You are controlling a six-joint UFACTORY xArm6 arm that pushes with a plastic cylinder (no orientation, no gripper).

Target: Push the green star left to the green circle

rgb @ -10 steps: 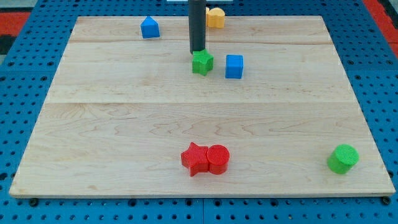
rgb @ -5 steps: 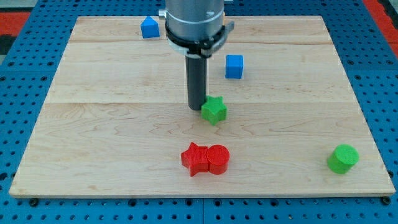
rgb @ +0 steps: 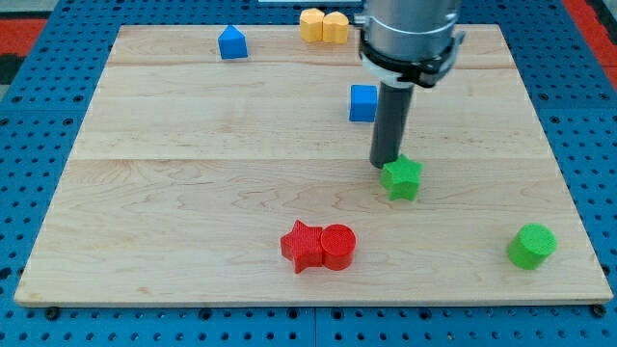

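The green star (rgb: 402, 179) lies on the wooden board (rgb: 193, 173), right of its centre. My tip (rgb: 387, 164) touches the star's upper left edge. The green circle (rgb: 531, 246) stands near the board's bottom right corner, well to the right of and below the star.
A red star (rgb: 303, 247) and a red circle (rgb: 338, 246) sit together at the bottom middle. A blue cube (rgb: 363, 103) lies above my tip, partly behind the rod. A blue house-shaped block (rgb: 231, 42) is at the top left. Two yellow blocks (rgb: 323, 26) sit at the top edge.
My tip has pushed the green star down from the upper middle of the board and then to the right, toward the green circle. The other blocks have not moved.
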